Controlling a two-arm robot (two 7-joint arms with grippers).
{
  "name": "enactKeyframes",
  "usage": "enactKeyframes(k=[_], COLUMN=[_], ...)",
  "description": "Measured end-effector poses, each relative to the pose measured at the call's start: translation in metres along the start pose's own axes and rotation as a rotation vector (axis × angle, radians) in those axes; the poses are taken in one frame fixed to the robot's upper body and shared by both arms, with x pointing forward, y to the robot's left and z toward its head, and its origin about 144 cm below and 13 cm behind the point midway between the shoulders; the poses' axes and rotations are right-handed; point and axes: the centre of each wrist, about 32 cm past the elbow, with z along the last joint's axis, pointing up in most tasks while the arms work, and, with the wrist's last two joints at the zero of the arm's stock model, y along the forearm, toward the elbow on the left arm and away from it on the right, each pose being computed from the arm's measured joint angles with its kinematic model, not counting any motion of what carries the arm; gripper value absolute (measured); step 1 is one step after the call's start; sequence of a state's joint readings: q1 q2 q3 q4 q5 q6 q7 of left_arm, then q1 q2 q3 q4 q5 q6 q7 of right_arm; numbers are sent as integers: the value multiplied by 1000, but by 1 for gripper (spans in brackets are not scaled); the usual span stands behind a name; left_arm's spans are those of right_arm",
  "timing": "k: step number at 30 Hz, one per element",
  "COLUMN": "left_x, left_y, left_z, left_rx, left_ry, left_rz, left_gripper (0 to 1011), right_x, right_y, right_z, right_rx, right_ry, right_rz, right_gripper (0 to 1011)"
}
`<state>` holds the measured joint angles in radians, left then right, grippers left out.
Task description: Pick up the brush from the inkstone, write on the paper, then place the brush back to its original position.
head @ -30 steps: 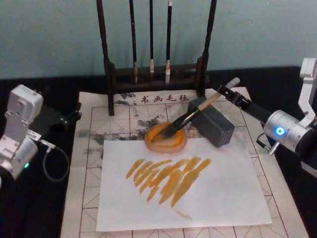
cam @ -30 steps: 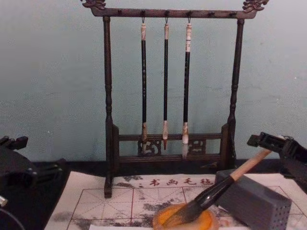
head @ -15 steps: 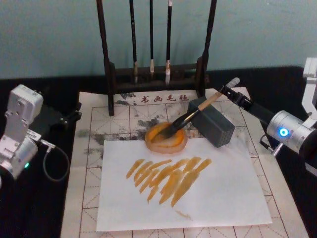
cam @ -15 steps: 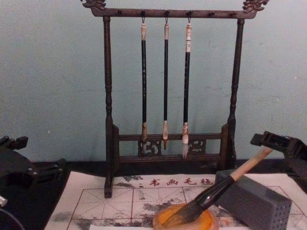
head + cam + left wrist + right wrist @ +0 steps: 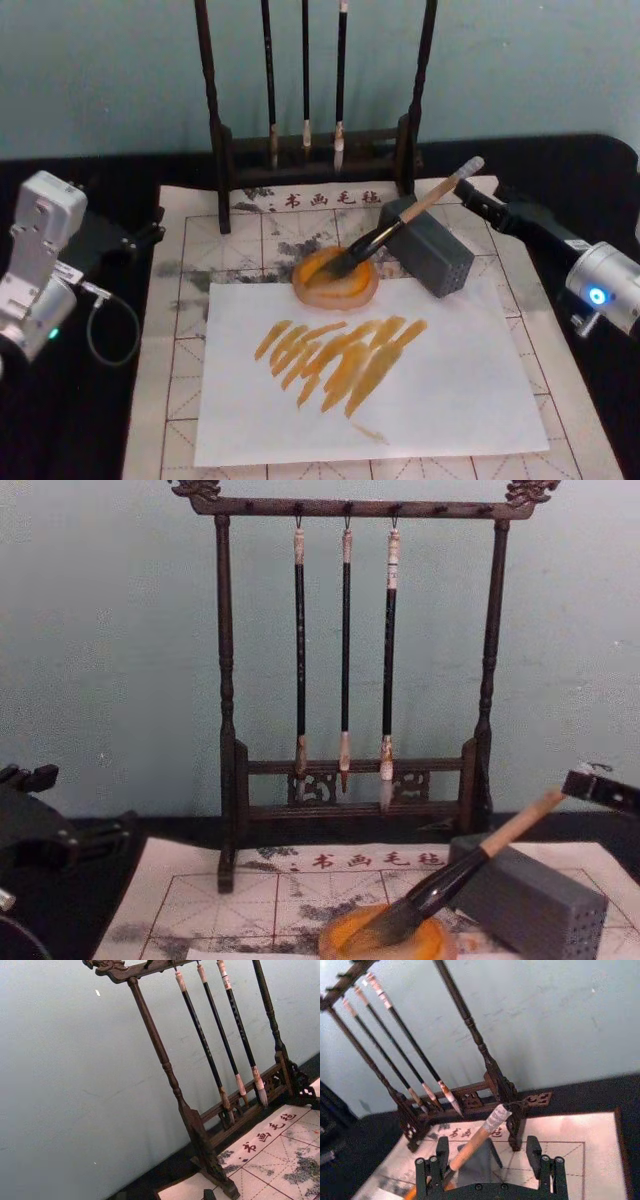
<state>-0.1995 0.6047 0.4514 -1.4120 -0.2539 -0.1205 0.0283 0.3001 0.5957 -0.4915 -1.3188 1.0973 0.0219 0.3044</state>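
Brush resting on the inkstone, right gripper released beside its end cap.

Head view: the thick pale-handled calligraphy brush (image 5: 400, 224) leans on the grey rectangular block (image 5: 428, 246), its dark tip in the round orange-yellow inkstone (image 5: 335, 280), which sits on the red-gridded off-white paper (image 5: 185, 300) toward the far edge. The right gripper (image 5: 478, 201) sits just beside the end cap, apart from it. The left gripper (image 5: 150, 230) is parked off the paper's left edge; its pincer is open.
Right wrist view: the pincer's black fingers (image 5: 431, 1170) stand spread, the handle between them ungripped.
Chest view: the brush slants from inkstone up over the block.
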Motion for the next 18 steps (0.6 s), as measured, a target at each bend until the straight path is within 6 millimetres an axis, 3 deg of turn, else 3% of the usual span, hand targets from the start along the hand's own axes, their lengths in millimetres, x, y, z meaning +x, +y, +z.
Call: enactKeyframes(k=[9, 18], left_x=[0, 0], left_y=[0, 0], left_z=[0, 0], left_rx=[0, 0], left_ry=[0, 0], left_rz=[0, 0], left_gripper=[1001, 1001], right_x=[4, 5], right_y=[-11, -10], right_z=[-10, -13], right_rx=[-26, -35], right_ry=[-164, -188], right_rz=[-14, -27], right_gripper=[1003, 1002])
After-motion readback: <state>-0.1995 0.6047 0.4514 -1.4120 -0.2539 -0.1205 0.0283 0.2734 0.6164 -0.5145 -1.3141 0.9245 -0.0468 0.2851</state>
